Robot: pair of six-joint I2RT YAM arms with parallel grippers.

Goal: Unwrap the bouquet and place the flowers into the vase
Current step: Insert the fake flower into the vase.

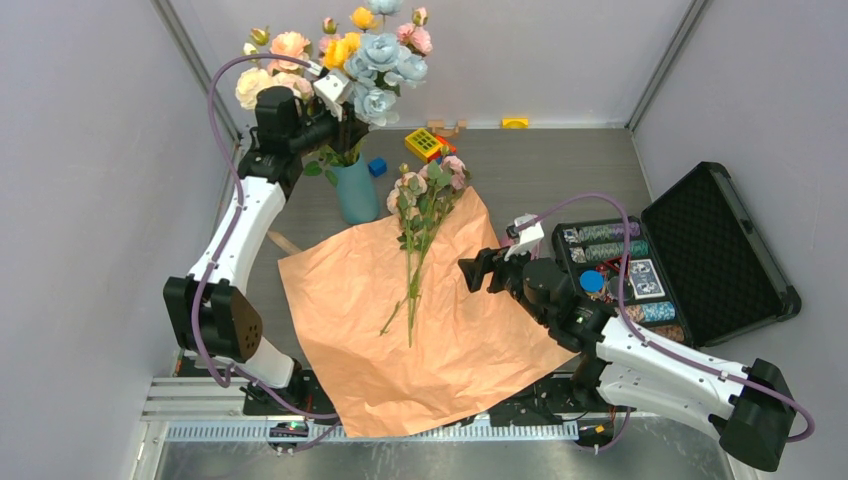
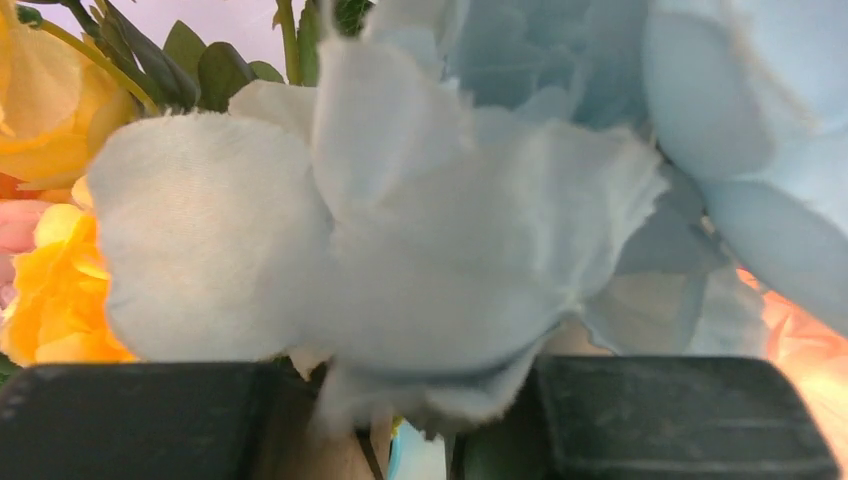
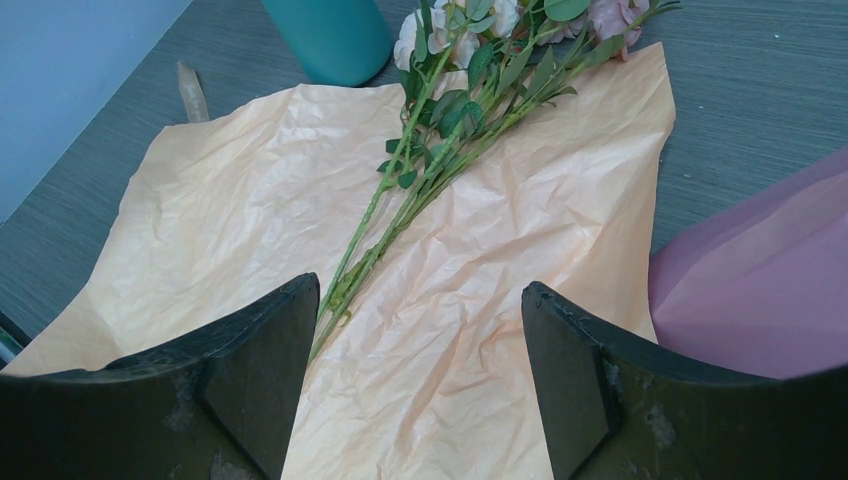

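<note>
Right gripper (image 1: 468, 272): hovers wide open over paper (image 1: 340, 330), stem ends of loose flowers (image 1: 420, 210) just ahead. Left gripper (image 2: 400, 400): sits among blooms (image 1: 375, 60) atop vase (image 1: 356, 195); can't tell if clamped.

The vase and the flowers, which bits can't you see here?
- vase: mouth covered by leaves and the left arm, top view; top cut off, right wrist view.
- left gripper: blurred petals fill the left wrist view, hiding whether it holds anything.
- loose flowers: blooms cut by the right wrist view's top edge.
</note>
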